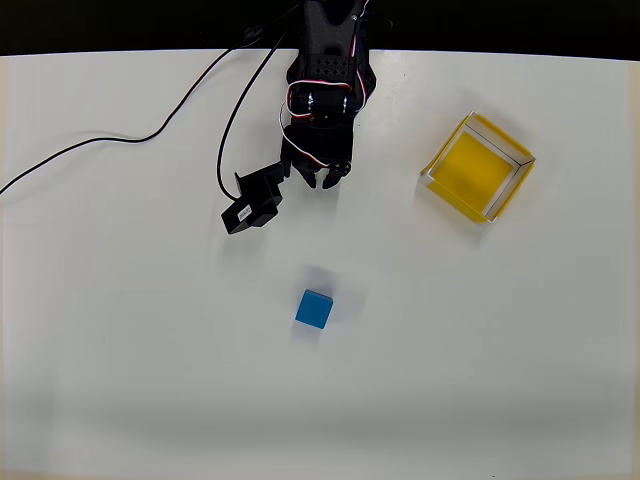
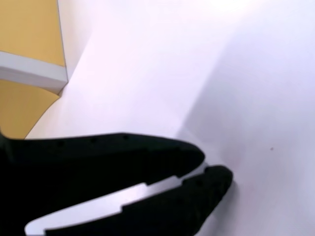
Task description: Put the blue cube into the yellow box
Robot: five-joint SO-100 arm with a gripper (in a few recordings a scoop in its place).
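The blue cube (image 1: 314,309) rests on the white table, a little below centre in the overhead view. Near the right side, the yellow box (image 1: 477,167) sits turned at an angle with nothing inside; its corner (image 2: 29,59) appears at the upper left of the wrist view. My black gripper (image 1: 322,182) hangs near the top centre, well above the cube in the picture and left of the box. Its fingers (image 2: 209,167) are shut with nothing between them, only a thin sliver of table showing along the jaws.
A black cable (image 1: 150,135) trails from the arm's base across the upper left of the table. The wrist camera block (image 1: 252,203) juts out to the left of the gripper. The table's far edge (image 1: 500,55) borders a dark strip at the top.
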